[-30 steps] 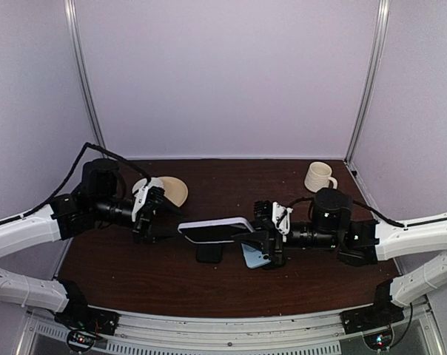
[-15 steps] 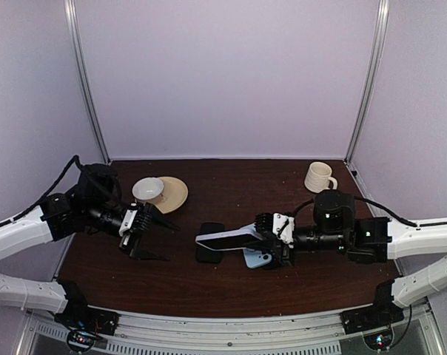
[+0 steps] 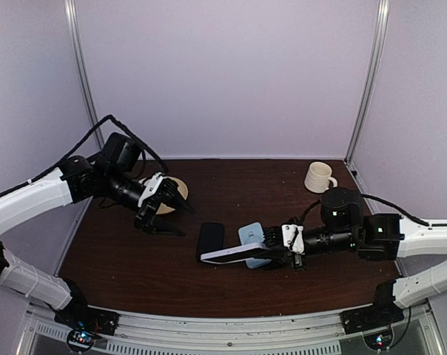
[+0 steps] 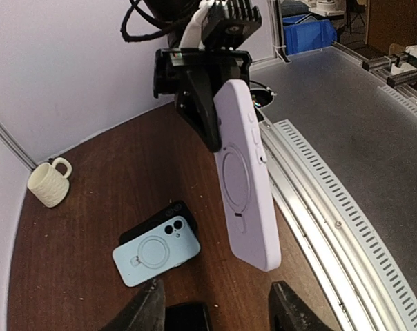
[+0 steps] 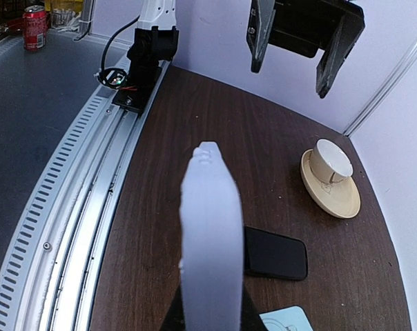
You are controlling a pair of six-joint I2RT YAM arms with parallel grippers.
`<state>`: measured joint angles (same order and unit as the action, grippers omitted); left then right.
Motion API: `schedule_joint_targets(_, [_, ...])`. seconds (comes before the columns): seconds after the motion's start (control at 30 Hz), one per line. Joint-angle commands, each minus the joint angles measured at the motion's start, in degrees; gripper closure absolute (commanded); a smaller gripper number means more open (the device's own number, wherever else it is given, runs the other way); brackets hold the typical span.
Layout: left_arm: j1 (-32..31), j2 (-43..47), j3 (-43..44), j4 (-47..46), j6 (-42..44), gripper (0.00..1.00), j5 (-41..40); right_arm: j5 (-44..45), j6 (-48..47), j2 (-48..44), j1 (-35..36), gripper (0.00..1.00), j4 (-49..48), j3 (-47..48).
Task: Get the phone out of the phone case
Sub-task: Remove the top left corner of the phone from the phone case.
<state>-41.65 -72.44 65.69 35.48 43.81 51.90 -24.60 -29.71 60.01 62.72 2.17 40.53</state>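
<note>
My right gripper (image 3: 274,254) is shut on one end of a lilac phone case (image 3: 234,254) and holds it high above the table, the free end pointing left. The case shows back-on in the left wrist view (image 4: 246,186) and edge-on in the right wrist view (image 5: 210,234). Its screen side is hidden, so I cannot tell whether the phone is inside. My left gripper (image 3: 183,220) is open and empty. It is raised well left of the case, and it also shows in the right wrist view (image 5: 302,34).
A black phone or case (image 3: 210,240) and a light blue case (image 3: 251,234) lie flat under the held case. A white cup on a tan saucer (image 3: 175,191) sits behind my left gripper. A cream mug (image 3: 319,177) stands back right. The metal rail (image 4: 346,207) runs along the near edge.
My left gripper has stayed in about the same place. My right gripper has lowered the case and turned it more edge-on.
</note>
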Motion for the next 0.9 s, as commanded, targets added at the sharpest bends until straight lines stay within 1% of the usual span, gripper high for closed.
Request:
schedule_joint_targets(0.0, [0.25, -1.65, -2.10, 0.26, -0.11, 0.46, 4.14, -2.51, -2.32, -1.58, 0.13, 1.00, 0.79, 3.43])
schedule_joint_targets(0.13, [0.25, 1.06, -6.76, -5.85, -0.66, 0.44, 5.48, -2.25, -0.83, -2.38, 0.12, 1.00, -1.95, 2.57])
schedule_joint_targets(0.2, [0.25, 2.75, -9.24, -8.61, -1.39, 0.43, 5.80, -1.47, 0.02, -2.07, 0.13, 1.00, -5.10, 2.52])
schedule_joint_targets(0.3, [0.10, 4.01, -11.33, -10.43, -1.58, 0.42, 6.46, -1.24, 1.07, -1.68, 0.14, 1.00, -8.32, 2.83])
schedule_joint_targets(0.4, [-0.41, 4.23, -12.23, -11.56, -1.37, 0.42, 5.63, -1.27, 1.41, -1.26, 0.13, 1.00, -9.25, 3.69])
schedule_joint_targets(0.53, [-2.66, 4.35, -14.13, -16.21, -3.00, 0.42, 3.12, -2.22, 1.50, -0.16, 0.15, 1.00, -8.95, 5.56])
schedule_joint_targets(0.7, [-4.51, 4.28, -14.60, -16.36, -2.86, 0.48, 1.57, -3.71, 2.52, 1.42, 0.12, 1.00, -10.57, 6.62])
schedule_joint_targets(0.8, [-4.65, 4.67, -14.54, -16.37, -2.86, 0.56, 1.67, -4.77, 2.75, 2.73, 0.17, 1.00, -10.39, 7.66])
schedule_joint_targets(0.87, [-4.61, 5.13, -14.69, -16.41, -2.86, 0.58, 1.64, -4.92, 2.68, 3.16, 0.14, 1.00, -10.05, 8.03])
